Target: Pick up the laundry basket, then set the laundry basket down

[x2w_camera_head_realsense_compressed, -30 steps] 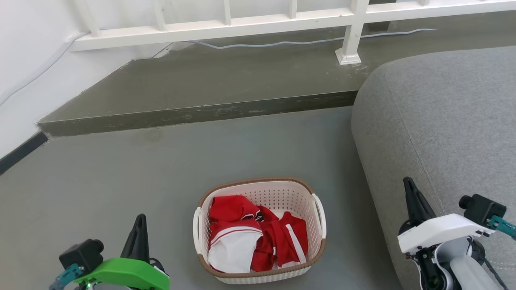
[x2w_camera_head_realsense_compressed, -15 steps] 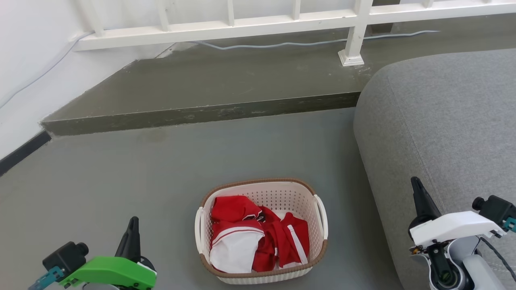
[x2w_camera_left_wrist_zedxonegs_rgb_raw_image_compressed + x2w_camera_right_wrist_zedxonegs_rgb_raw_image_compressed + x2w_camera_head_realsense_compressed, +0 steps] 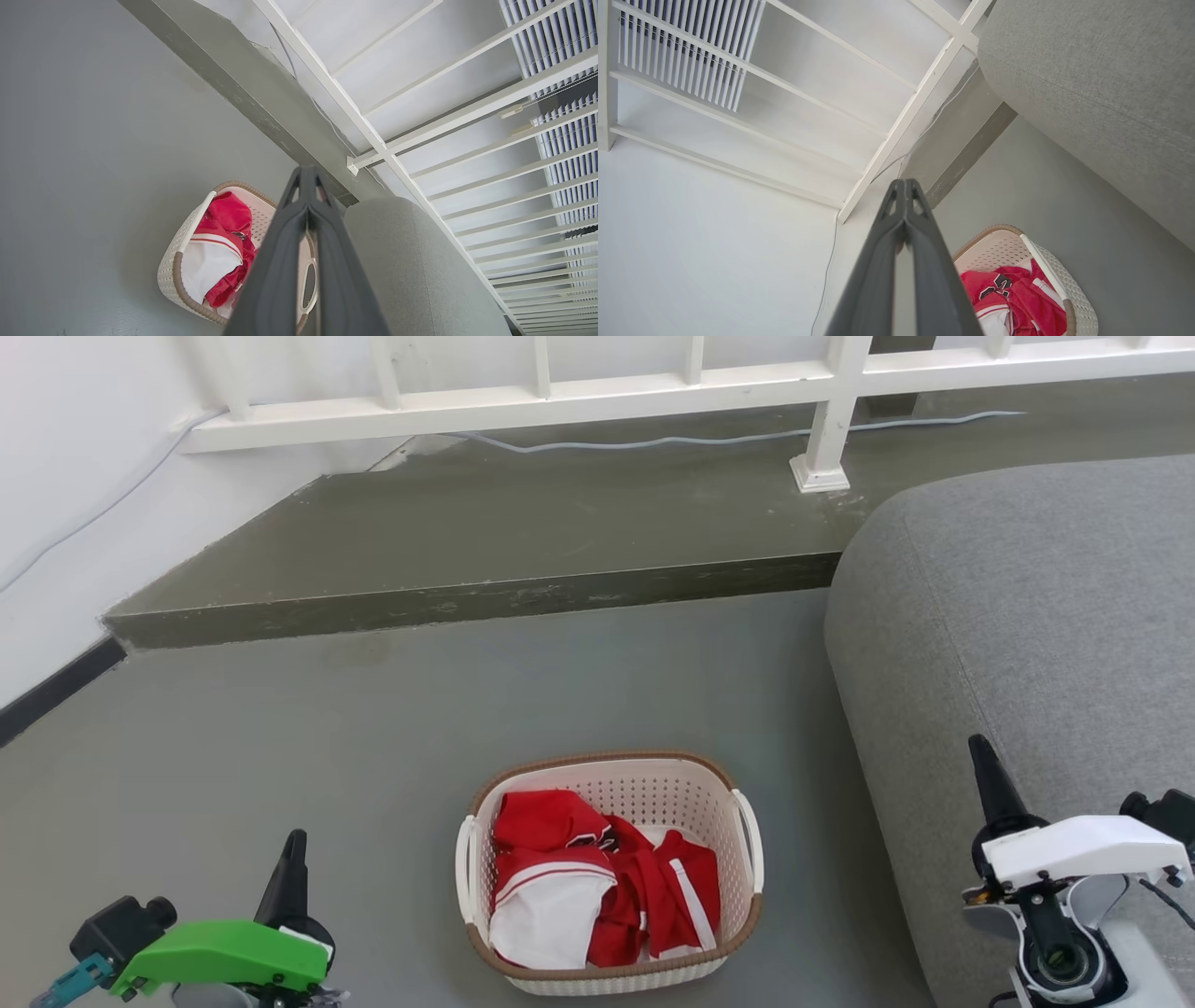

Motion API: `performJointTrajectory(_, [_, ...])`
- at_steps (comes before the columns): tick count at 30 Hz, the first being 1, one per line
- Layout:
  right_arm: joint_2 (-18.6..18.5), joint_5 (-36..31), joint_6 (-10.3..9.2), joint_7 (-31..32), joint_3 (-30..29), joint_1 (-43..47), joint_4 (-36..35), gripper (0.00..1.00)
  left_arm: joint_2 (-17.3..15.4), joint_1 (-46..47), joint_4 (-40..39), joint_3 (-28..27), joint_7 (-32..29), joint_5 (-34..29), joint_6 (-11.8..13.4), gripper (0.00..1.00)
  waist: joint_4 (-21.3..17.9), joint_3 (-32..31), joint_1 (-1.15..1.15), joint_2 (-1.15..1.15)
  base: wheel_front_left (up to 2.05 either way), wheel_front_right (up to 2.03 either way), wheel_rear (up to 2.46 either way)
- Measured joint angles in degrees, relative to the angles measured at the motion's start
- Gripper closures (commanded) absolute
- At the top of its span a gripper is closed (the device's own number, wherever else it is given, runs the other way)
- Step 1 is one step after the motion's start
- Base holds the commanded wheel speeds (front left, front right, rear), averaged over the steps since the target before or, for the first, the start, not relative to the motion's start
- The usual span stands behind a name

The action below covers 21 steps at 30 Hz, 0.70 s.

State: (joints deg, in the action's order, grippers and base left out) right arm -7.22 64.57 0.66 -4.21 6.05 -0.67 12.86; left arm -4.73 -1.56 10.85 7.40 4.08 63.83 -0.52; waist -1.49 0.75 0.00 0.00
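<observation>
The laundry basket (image 3: 616, 782) stands on the grey floor, low in the middle of the head view. It is cream-white perforated plastic with a brown rim and white loop handles, and red and white clothes (image 3: 597, 887) lie in it. My left gripper (image 3: 291, 845) is shut and empty, well to the basket's left. At the lower right my right gripper (image 3: 980, 751) is also shut and empty, over the sofa's edge. The left wrist view shows the basket (image 3: 170, 273) behind the shut left gripper (image 3: 306, 173). The basket (image 3: 994, 245) sits at the lower right of the right wrist view, beside the shut right gripper (image 3: 903, 185).
A grey sofa (image 3: 1027, 635) fills the right side, close to the basket. A raised concrete step (image 3: 485, 597) crosses the floor ahead, with a white railing (image 3: 597, 397) and a loose cable (image 3: 709, 437) on it. A white wall (image 3: 65, 504) closes the left.
Both grippers have drawn outward, away from the basket, the left further left, the right further right. The camera has shifted slightly. The basket stays put.
</observation>
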Motion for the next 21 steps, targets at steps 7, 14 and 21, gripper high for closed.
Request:
performJointTrajectory(7, [0.34,5.16,0.88,1.24,-1.66,-0.06,0.45,1.00,-0.01,0.51,0.71,-1.25,-1.07,5.12,-0.57,1.00,0.25,-0.10,0.00,0.00,0.00,0.00,0.00])
performJointTrajectory(14, [0.71,9.49,1.85,2.33,-3.07,-0.31,0.69,1.00,-0.03,1.18,1.36,-2.18,-2.09,9.88,-1.78,1.00,0.47,-0.18,0.00,0.00,0.00,0.00,0.00])
performJointTrajectory(21, [1.20,14.30,2.88,3.60,-4.70,-0.92,1.15,1.00,-0.04,1.72,1.81,-3.50,-3.25,15.00,-2.60,1.00,0.72,-0.27,0.00,0.00,0.00,0.00,0.00])
